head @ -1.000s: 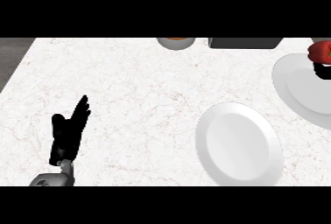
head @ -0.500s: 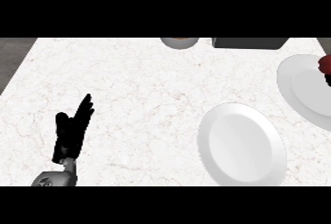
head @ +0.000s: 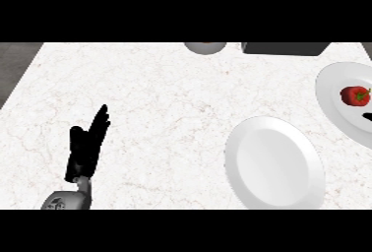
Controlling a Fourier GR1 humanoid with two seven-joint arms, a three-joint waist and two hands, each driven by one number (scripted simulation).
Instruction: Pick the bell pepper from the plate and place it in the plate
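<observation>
From the head view, the red bell pepper (head: 355, 95) sits on the far plate (head: 335, 87) at about three o'clock, cut by the right edge. A dark sliver just below the pepper at the edge may be the right hand (head: 367, 117); its fingers cannot be told. An empty near plate (head: 273, 163) lies at five o'clock, just beside the far one. The left hand (head: 87, 145) rests at eight o'clock, fingers straight, holding nothing. At twelve o'clock stand a grey bowl (head: 204, 47) and a dark box (head: 284, 48).
</observation>
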